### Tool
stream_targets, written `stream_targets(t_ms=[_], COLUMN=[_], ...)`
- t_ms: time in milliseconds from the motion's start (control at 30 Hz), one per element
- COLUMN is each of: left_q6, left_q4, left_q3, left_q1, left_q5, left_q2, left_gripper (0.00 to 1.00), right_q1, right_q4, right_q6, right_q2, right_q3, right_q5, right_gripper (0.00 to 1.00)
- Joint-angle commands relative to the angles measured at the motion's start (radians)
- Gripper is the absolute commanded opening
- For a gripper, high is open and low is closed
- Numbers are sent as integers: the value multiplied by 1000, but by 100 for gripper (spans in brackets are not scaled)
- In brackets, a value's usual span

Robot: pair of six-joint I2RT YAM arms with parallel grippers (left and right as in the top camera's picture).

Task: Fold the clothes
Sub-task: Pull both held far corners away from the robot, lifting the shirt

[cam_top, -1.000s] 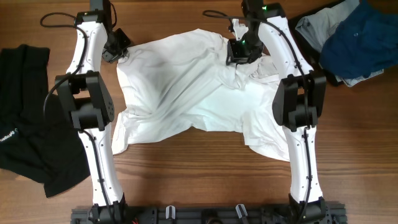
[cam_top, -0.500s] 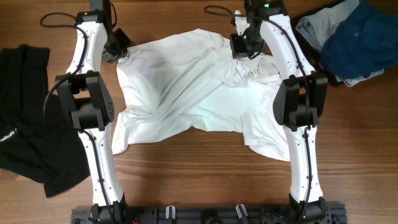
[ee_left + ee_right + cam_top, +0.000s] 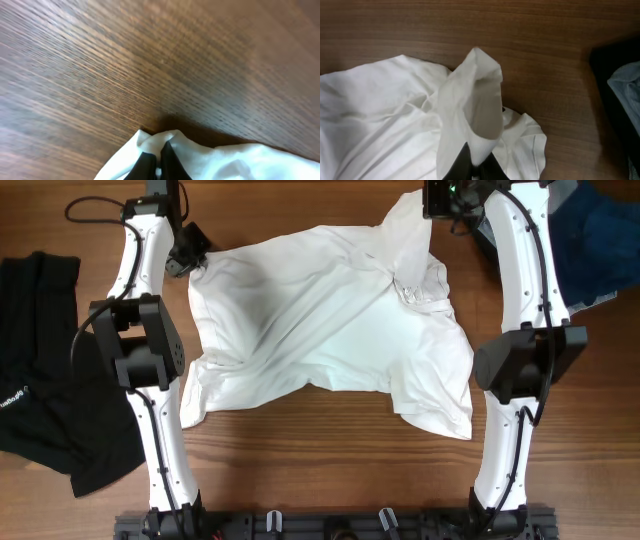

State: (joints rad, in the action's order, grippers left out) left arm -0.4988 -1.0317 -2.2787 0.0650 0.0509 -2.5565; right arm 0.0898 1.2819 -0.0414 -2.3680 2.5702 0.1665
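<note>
A large white T-shirt (image 3: 320,320) lies crumpled and spread across the middle of the wooden table. At the shirt's far left corner my left gripper (image 3: 196,260) is shut on a pinch of white cloth (image 3: 172,136), with the dark fingertips (image 3: 145,165) close together just above the table. My right gripper (image 3: 436,202) is at the far right, shut on a tall fold of the same shirt (image 3: 475,100). That fold is drawn up off the table into a peak. The white fabric (image 3: 380,110) below it trails down to the left.
A black garment (image 3: 40,370) lies at the table's left edge. A dark blue garment (image 3: 600,240) sits at the far right corner, with pale grey-blue cloth (image 3: 626,85) beside it. Bare wood (image 3: 330,470) runs along the near side.
My right gripper closed on a fold near the shirt's far right side and carried it up and outward to the far right. The left gripper has held still.
</note>
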Motion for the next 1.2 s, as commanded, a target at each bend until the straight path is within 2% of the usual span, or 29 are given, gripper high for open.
stream_targets(t_ms=[0,367,500,1167], left_q6=[-5,-2,-3,-3], left_q4=[11,61,85,298], left_q3=[0,0,1,1], left_q1=[-6,8,23,58], left_q5=[-135,-177,-180,-192], left_q2=[153,316,318,331], left_gripper=[4,4,4,4], right_q1=[-19,-71,-87,-105], right_q4=[-5,-26,-93,-497], right_q6=[-11,10,16,86], right_q2=[5,5,5,17], right_q3=[10,10,10,10], right_q5=[-19,-24,-98,-124], right_gripper=[4,4,4,4])
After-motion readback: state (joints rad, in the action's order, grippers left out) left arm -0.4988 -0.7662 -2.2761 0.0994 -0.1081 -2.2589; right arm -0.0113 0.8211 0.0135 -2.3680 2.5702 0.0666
